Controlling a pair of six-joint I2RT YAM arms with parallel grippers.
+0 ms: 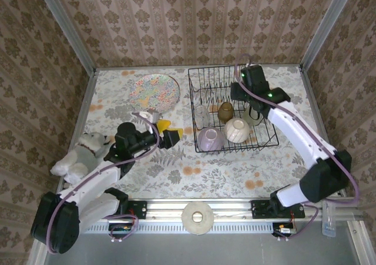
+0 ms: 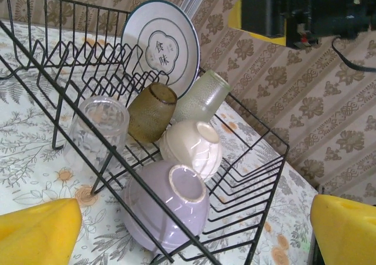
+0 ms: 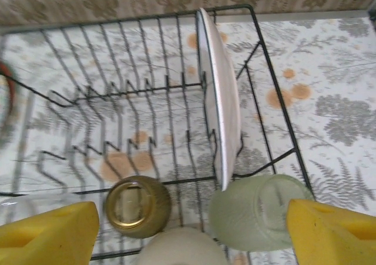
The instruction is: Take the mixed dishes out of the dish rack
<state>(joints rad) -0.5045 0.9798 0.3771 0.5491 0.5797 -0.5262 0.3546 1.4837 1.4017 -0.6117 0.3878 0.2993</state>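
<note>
Your right tool [image 3: 188, 221], spread, hovers over the green tumbler beside the white plate [image 3: 222, 100] in the rack [image 1: 191, 100]; next, lower and pinch it. Your left tool [image 1: 164, 130], also spread, holds nothing.

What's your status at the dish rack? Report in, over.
Both pincers open, empty: left pincer beside dish rack, right pincer above it. Loaded: white plate, amber cup, green tumbler, lilac bowl, cream bowl, clear glass. Tumbler crowding plate.
</note>
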